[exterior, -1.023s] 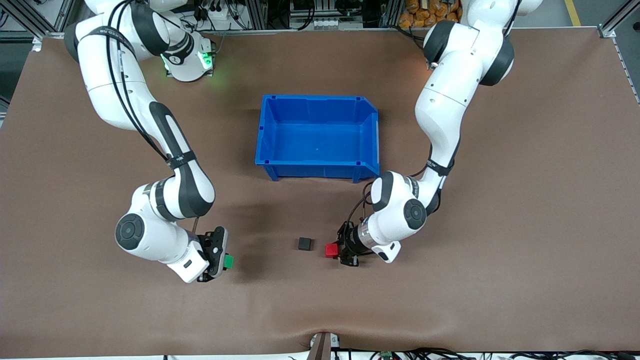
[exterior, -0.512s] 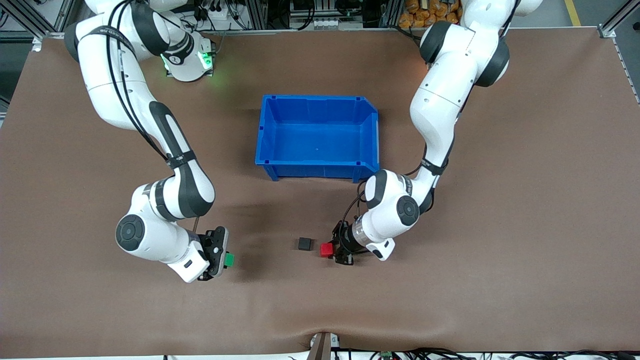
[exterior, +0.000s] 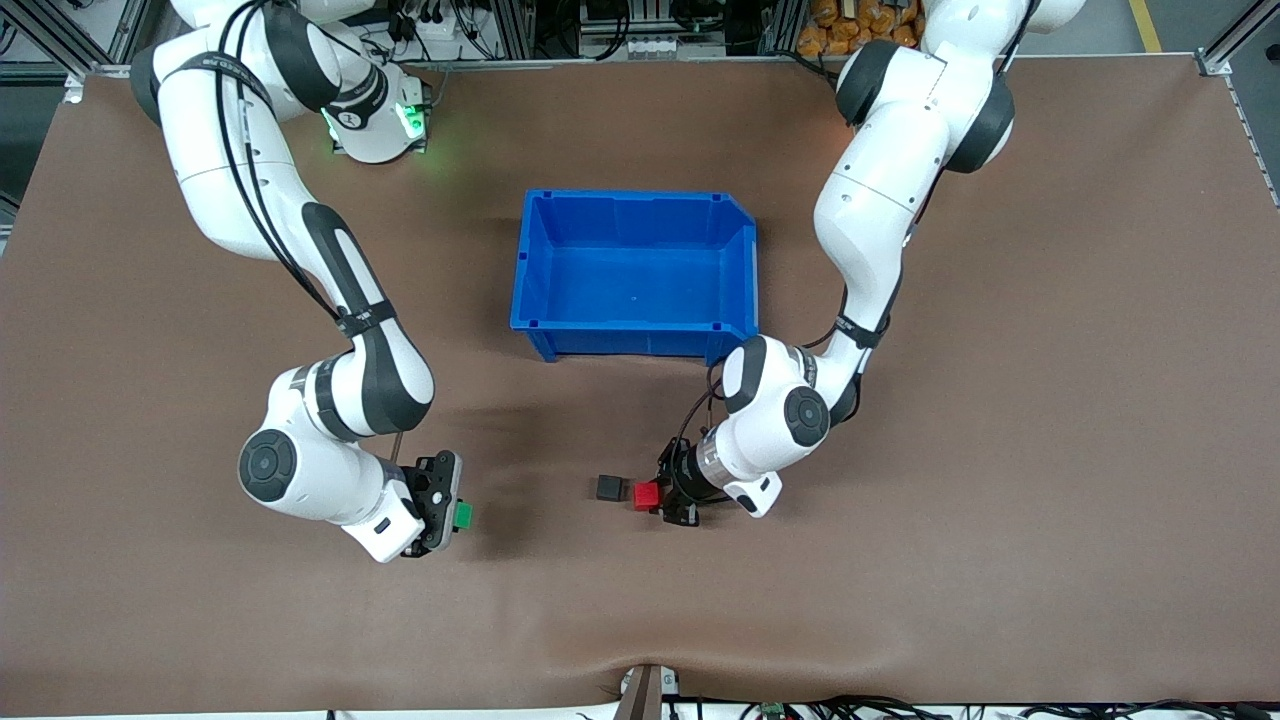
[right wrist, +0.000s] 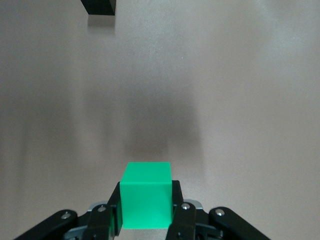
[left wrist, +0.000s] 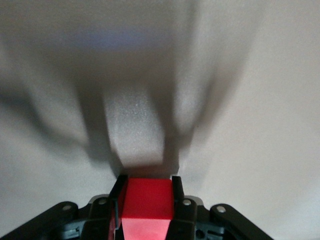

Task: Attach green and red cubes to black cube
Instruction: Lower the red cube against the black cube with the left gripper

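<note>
**Both cubes gripped, black cube on the mat between them**

The black cube (exterior: 608, 487) sits on the brown table (exterior: 1000, 500), nearer the front camera than the blue bin (exterior: 634, 268), whose open inside shows nothing but its own floor.

The left gripper (exterior: 652, 496) is low over the mat, its arm bent down past the corner of the bin at the left arm's end. Its two black fingers (left wrist: 177, 200) are pinched on the red cube (exterior: 645, 494), one on each side face, as the left wrist view shows plainly. The red cube is just beside the black cube, on the side toward the left arm's end of the table; from above a thin strip of mat seems to lie between them, though I cannot tell for sure whether they touch.

The right gripper (exterior: 455, 514) is over bare mat toward the right arm's end of the table, well apart from the black cube. Its jaws clamp the green cube (exterior: 462, 515), which juts out past the fingertips. In the right wrist view the green cube (right wrist: 146, 195) sits squarely between the fingers (right wrist: 178, 200), and the black cube (right wrist: 99, 7) shows farther off on the mat.
</note>
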Robot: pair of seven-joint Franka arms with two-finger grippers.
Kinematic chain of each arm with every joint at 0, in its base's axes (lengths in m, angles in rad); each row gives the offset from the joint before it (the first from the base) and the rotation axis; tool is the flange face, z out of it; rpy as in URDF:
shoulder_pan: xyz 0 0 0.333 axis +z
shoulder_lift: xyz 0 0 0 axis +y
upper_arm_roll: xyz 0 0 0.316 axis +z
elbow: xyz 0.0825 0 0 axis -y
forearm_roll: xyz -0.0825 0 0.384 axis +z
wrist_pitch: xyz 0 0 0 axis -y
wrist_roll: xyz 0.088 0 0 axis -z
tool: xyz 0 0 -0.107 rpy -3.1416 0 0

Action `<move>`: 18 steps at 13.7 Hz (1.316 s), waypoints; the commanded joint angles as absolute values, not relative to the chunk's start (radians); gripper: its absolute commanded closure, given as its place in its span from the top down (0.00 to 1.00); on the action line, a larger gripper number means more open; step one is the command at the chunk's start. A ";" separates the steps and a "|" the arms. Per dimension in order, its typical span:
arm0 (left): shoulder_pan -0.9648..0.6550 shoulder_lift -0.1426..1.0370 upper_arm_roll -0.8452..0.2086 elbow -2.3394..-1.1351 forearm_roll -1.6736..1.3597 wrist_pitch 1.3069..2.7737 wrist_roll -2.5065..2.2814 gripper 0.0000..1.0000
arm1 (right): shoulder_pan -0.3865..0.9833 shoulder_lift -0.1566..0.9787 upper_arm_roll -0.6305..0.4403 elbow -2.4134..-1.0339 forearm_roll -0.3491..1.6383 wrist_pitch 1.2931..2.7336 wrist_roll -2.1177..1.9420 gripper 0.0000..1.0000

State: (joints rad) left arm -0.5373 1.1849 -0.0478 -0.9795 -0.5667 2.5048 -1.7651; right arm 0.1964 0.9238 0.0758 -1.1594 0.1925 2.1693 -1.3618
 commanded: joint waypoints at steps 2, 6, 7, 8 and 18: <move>-0.558 1.227 -0.041 -0.931 -0.584 2.519 -1.786 0.00 | 0.199 0.916 0.078 -1.167 0.207 2.168 -1.351 0.00; -0.560 1.229 -0.041 -0.933 -0.584 2.519 -1.782 0.00 | 0.199 0.916 0.078 -1.167 0.207 2.169 -1.351 0.00; -0.564 1.229 -0.041 -0.933 -0.584 2.519 -1.782 0.00 | 0.199 0.916 0.078 -1.167 0.207 2.169 -1.351 0.00; -0.566 1.229 -0.041 -0.933 -0.584 2.519 -1.782 0.00 | 0.199 0.916 0.078 -1.167 0.207 2.169 -1.351 0.00; -0.577 1.243 -0.048 -0.931 -0.584 2.554 -1.782 0.00 | 0.196 0.919 0.078 -1.167 0.207 2.171 -1.353 0.00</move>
